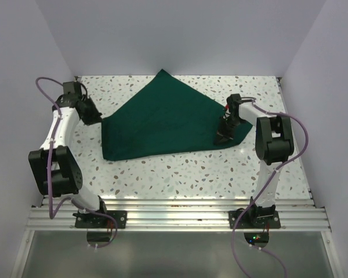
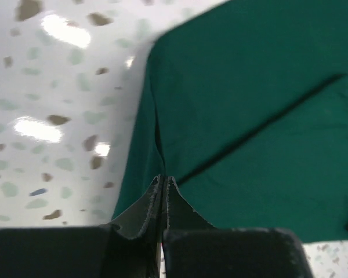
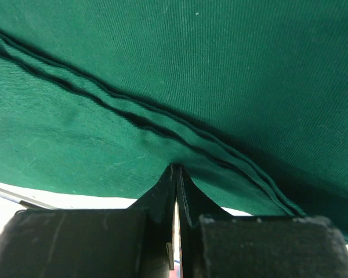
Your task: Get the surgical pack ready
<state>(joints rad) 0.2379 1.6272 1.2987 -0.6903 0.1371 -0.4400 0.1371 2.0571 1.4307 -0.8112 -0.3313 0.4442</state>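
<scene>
Surroundings: the speckled white counter sits inside a plain white enclosure. A ribbed aluminium rail runs along its near edge and carries both arm bases. One purple cable loops off the left arm, and a second purple cable loops off the right arm. Nothing lies between either arm and the fabric.

Task item: the dark green drape lies on the middle of the counter, folded over into an irregular shape. One corner points toward the far wall, and a straight edge runs along the near side.

Left jaws: together, clamped on the drape's left edge. In the left wrist view the fingertips meet where the fabric border gathers into them, with bare counter to the left.

Right jaws: together, clamped on the drape's right near corner. In the right wrist view the fingertips pinch the fabric just below the stitched hem, and a thin strip of counter shows below.

Count:
- drape: one
- arms: two
- sets of jaws: two, both closed on fabric
- cables: two
- rail: one
</scene>
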